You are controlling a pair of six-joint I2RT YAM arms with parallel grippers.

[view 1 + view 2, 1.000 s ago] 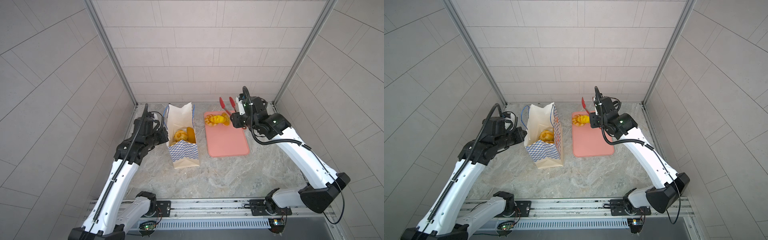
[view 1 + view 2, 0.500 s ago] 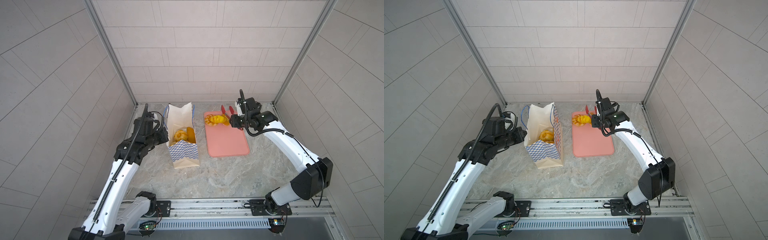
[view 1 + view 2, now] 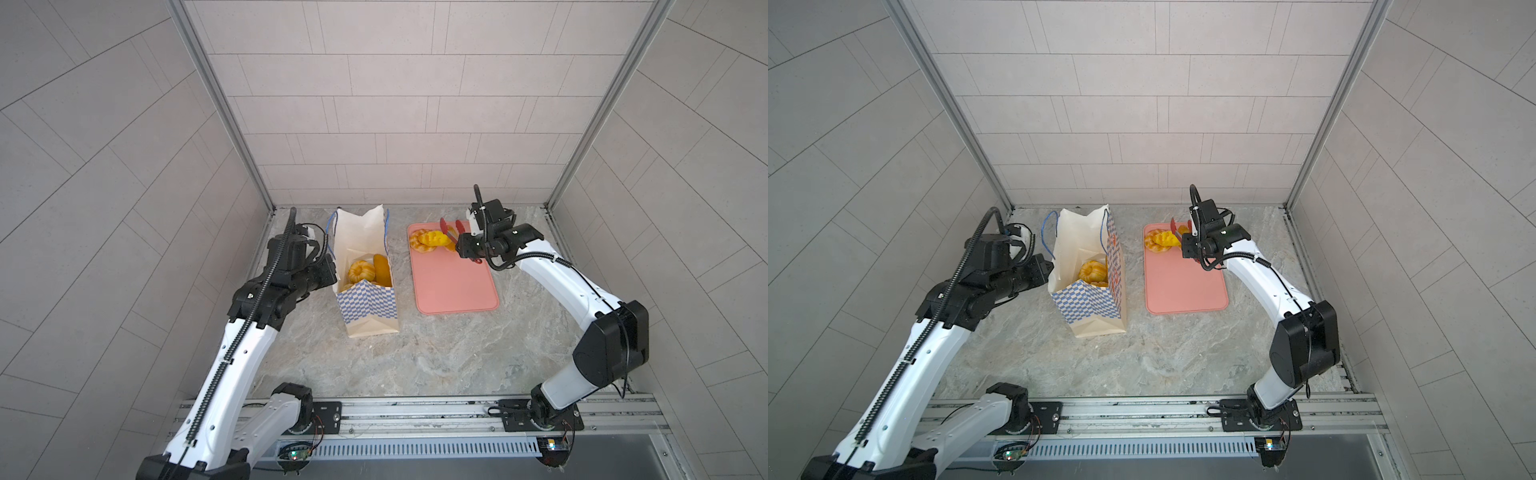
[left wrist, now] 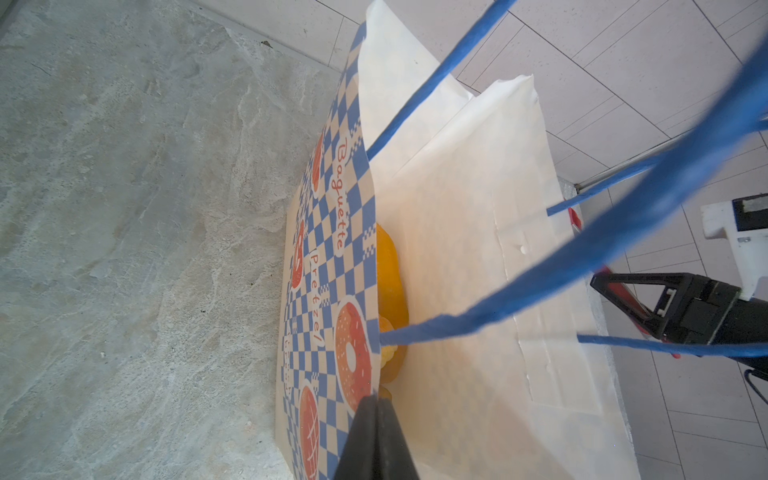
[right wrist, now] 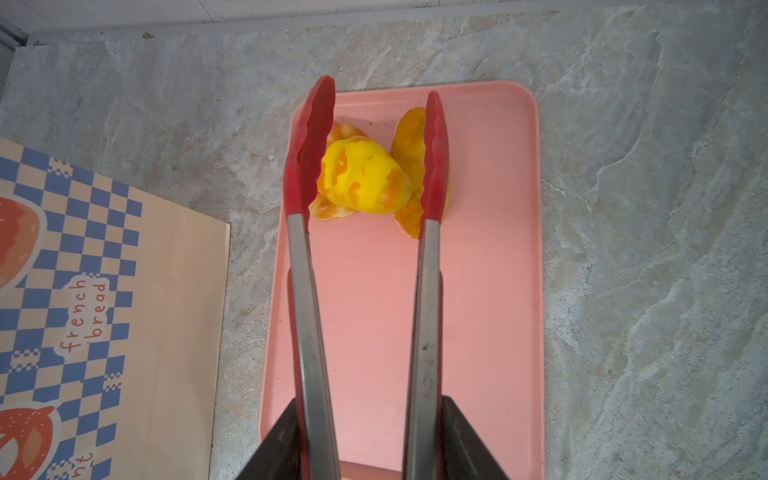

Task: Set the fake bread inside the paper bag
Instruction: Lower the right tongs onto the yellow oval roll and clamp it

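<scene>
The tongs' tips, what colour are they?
The tongs' tips are red, on bare metal arms; the right wrist view shows them best.

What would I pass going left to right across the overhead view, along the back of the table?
In a top view: left gripper → paper bag → fake bread on the pink tray → red-tipped tongs → right gripper.

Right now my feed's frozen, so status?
Left pincer shut on paper bag rim. Right pincer gripping tongs, tips straddling bread on tray. Bag mouth unobstructed.
</scene>
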